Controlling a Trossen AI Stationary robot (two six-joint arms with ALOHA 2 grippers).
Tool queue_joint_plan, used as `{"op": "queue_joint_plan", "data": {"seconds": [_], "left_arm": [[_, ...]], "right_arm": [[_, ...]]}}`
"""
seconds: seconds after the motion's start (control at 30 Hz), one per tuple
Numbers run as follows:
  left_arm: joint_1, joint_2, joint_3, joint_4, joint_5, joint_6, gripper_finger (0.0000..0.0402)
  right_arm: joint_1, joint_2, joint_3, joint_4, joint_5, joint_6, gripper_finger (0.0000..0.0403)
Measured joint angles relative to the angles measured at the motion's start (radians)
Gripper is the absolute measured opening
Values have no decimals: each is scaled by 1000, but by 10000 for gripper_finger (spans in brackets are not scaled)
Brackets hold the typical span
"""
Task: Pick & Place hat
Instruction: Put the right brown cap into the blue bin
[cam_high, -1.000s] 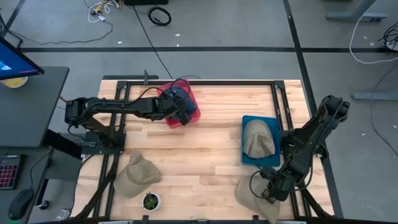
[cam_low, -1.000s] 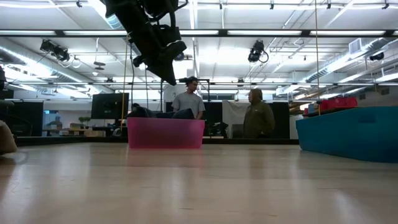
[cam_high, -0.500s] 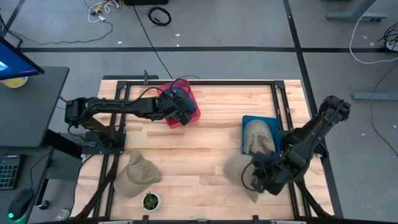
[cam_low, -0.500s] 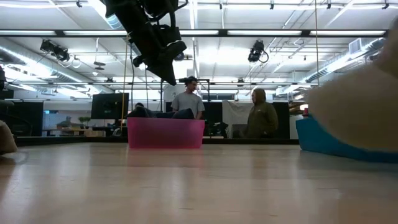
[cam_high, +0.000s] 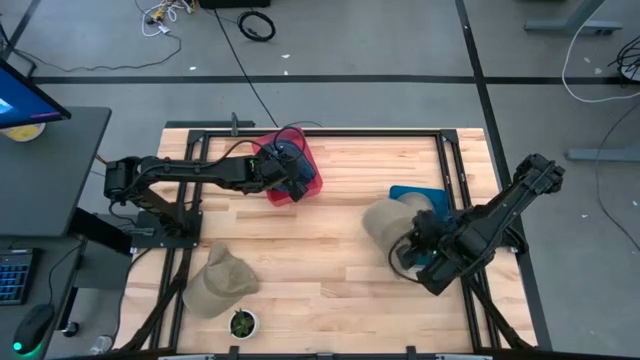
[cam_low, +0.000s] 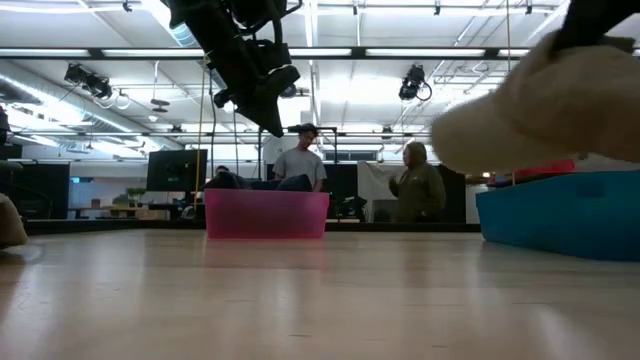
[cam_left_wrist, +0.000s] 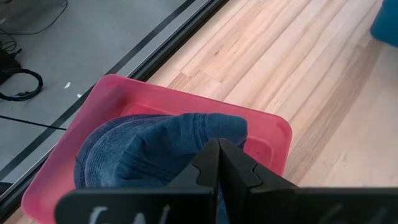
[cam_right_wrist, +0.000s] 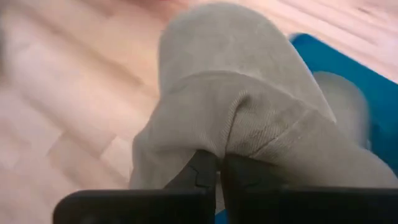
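Observation:
My right gripper (cam_high: 410, 250) is shut on a tan hat (cam_high: 385, 222) and carries it in the air at the left edge of the blue bin (cam_high: 418, 193). Another tan hat (cam_right_wrist: 348, 106) lies inside that bin. In the low view the carried hat (cam_low: 540, 105) hangs above the blue bin (cam_low: 560, 215). My left gripper (cam_left_wrist: 219, 163) is shut and hovers over the pink bin (cam_high: 290, 172), which holds a blue denim hat (cam_left_wrist: 149, 149). A third tan hat (cam_high: 218, 282) lies on the table near its near-left corner. My right gripper pinches a bunched fold of the tan hat's cloth (cam_right_wrist: 233, 134) between its two fingers. The hat is lifted clear of the table, and its brim (cam_high: 380, 218) hangs out past the fingers toward the table's left, over the blue bin's edge.
A small potted plant (cam_high: 242, 323) stands at the table's near edge beside the third tan hat. Bare wood lies between the pink and blue bins. Two people (cam_low: 305, 160) stand in the room beyond the table. A black frame rail (cam_high: 455, 170) runs beside the blue bin.
My right gripper has lifted the tan hat off the table's near-right corner and carried it up and toward the far edge, to the left edge of the blue bin. The hat has risen in the low view, from out of sight to above the bin.

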Motion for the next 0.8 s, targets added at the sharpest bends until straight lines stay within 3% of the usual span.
{"op": "queue_joint_plan", "data": {"seconds": [0.2, 0.57, 0.8], "left_arm": [[0, 0, 0, 0, 0, 0, 14], [0, 0, 0, -3, 0, 0, 14], [0, 0, 0, -4, 0, 0, 14]], "right_arm": [[42, 0, 0, -181, -9, 286, 6], [56, 0, -79, -178, -11, 385, 6], [51, -2, -189, -180, -213, 442, 6]]}}
